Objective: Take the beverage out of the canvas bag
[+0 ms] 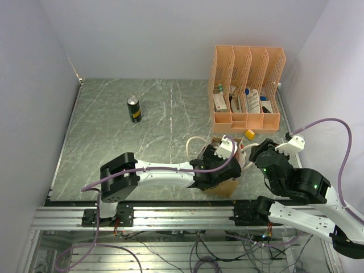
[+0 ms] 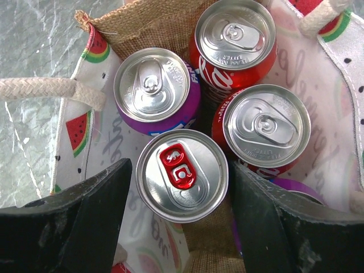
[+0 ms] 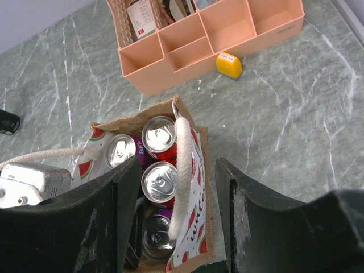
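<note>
- Left gripper (image 2: pixel 181 170) closing on a red-tabbed soda can (image 2: pixel 182 187) — upright inside the canvas bag (image 3: pixel 196 227), near-right on the table (image 1: pixel 102 131).
- Right gripper (image 3: pixel 179 170) partly open above the bag — grasping nothing.

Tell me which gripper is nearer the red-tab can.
Left. The left gripper is down in the bag, jaws closing on both sides of the red-tab can; the right gripper hovers above the bag, jaws open, clear of that can.
</note>
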`<control>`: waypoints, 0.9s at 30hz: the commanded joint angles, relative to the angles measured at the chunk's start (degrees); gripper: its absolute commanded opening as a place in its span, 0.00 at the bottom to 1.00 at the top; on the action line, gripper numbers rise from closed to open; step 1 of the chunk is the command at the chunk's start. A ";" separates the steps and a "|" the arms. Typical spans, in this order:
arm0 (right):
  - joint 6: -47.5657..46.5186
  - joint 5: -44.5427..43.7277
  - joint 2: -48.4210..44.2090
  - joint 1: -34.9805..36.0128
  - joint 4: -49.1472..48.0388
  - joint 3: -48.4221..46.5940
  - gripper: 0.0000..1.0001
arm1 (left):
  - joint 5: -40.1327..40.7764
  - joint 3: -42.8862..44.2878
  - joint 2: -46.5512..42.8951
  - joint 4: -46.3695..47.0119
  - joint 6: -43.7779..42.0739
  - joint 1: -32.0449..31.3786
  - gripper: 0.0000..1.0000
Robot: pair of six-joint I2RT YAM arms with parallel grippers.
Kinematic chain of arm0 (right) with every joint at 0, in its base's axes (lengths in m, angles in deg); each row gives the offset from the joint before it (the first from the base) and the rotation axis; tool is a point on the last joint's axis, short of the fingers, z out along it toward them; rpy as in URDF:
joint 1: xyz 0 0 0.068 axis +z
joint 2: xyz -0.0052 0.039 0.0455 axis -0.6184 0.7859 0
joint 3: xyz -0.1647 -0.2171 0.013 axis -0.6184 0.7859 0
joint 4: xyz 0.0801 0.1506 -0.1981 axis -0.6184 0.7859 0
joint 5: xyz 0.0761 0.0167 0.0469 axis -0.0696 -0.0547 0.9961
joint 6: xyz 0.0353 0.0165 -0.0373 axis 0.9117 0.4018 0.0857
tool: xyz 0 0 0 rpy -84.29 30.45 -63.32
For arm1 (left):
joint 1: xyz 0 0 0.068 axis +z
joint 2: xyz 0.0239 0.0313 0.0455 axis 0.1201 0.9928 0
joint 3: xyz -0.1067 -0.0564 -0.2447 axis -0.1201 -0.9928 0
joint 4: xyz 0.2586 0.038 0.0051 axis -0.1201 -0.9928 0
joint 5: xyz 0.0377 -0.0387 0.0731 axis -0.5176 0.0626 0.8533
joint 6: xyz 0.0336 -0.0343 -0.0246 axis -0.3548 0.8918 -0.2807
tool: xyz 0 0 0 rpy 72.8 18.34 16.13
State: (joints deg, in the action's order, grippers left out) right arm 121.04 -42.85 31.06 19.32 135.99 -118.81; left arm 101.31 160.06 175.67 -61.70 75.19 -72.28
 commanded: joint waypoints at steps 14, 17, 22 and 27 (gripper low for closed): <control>-0.08 -0.97 -0.27 0.23 -0.71 0.58 0.55 | -4.64 0.27 -1.11 -2.46 0.18 -0.01 0.48; 0.02 -0.97 -0.24 0.28 -0.65 0.55 0.55 | -4.10 0.99 -2.62 -3.11 -0.32 -0.01 0.39; -0.09 -0.97 -0.45 0.28 -0.79 0.61 0.55 | -3.97 1.76 -5.26 -3.69 -0.89 0.14 0.30; 0.02 -0.98 -0.33 0.24 -0.70 0.63 0.55 | -5.37 1.53 -8.09 -3.12 -1.25 1.27 0.24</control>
State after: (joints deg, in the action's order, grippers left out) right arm 121.04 -42.85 31.02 19.32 135.97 -118.79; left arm 96.57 160.46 172.92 -65.38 74.90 -71.91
